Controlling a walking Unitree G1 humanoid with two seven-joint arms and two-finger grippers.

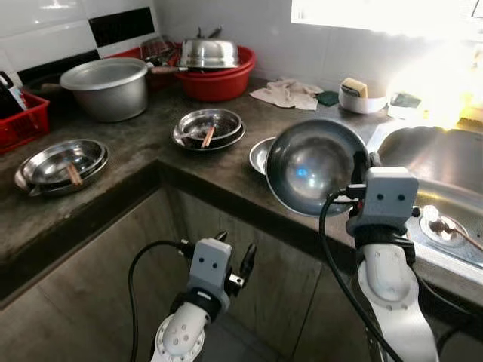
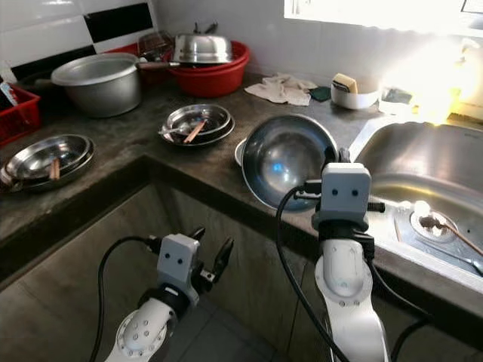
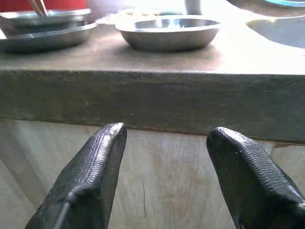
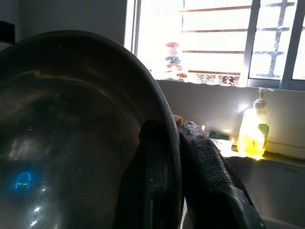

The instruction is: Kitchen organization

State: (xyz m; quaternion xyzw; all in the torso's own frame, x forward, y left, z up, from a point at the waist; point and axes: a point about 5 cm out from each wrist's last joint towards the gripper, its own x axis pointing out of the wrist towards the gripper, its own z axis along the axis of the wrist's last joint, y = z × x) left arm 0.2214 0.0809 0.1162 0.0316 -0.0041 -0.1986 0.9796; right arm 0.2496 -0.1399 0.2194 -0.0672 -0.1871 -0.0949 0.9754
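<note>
The dark stone counter (image 1: 143, 147) carries steel plates (image 1: 208, 128), a pot (image 1: 109, 87), a red basin (image 1: 219, 81) and a rag (image 1: 287, 93).

A home kitchen: a dark stone surface (image 1: 136, 143) carries steel plates (image 1: 208, 128) and a large pot (image 1: 108, 87), with a steel sink (image 1: 445, 188) at right, tiled wall (image 1: 45, 30) and soap bottle (image 4: 252, 131) by the window.

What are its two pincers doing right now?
Left pincer: open, empty, below the counter edge.
Right pincer: closed on the rim of the round steel bowl.

Head stereo pair down over shared countertop (image 1: 143, 139); wrist cameras close along each arm's fingers.
</note>
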